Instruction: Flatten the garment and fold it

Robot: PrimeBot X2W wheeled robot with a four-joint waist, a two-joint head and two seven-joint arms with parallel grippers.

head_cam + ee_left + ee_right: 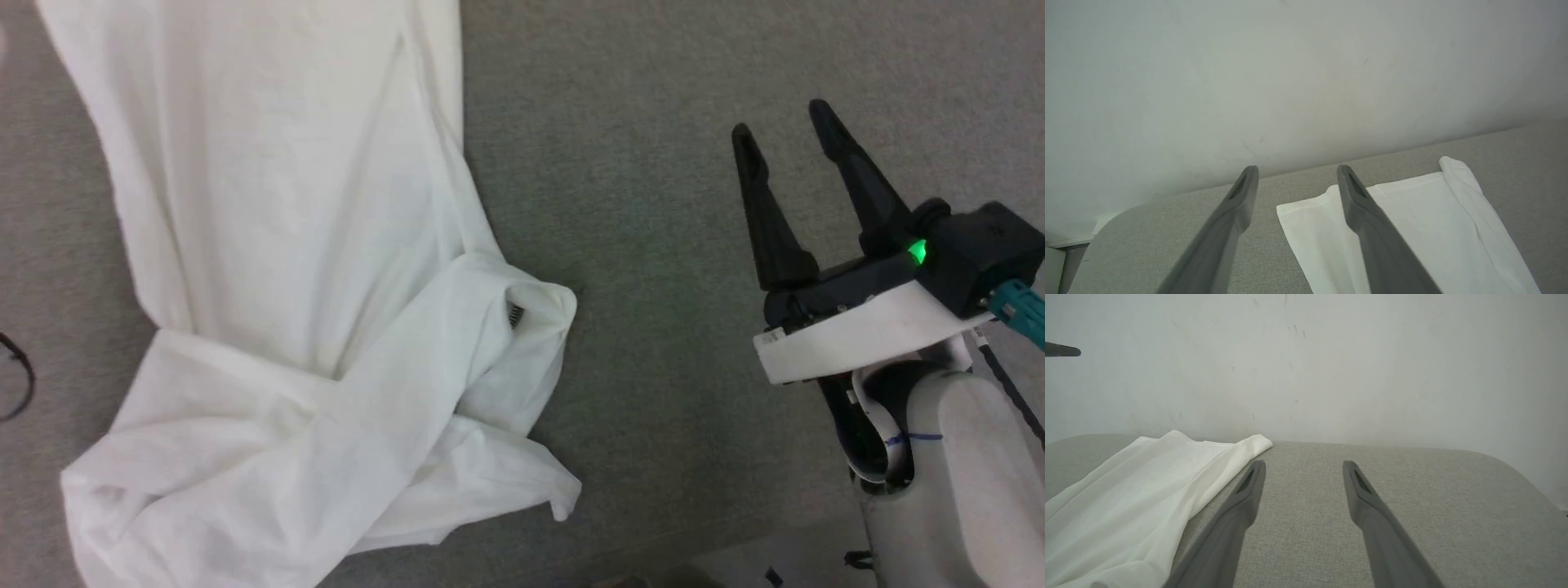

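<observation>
The white garment (277, 269) lies on the grey fabric table (669, 163), its body stretched toward the far edge and its near part bunched into folds with a sleeve crossed over. A small dark patch (515, 314) peeks from a fold. My right gripper (782, 122) hovers open to the right of the shirt, nothing between its fingers. In the right wrist view the garment (1126, 494) lies left of the open gripper (1304, 465). In the left wrist view my left gripper (1296, 170) is open above the table, the flat far hem of the garment (1412, 220) beneath its right finger.
A pale wall (1306, 355) rises behind the table's far edge. A dark cable loop (18, 376) lies at the left edge of the table. The table's rounded corners show in both wrist views.
</observation>
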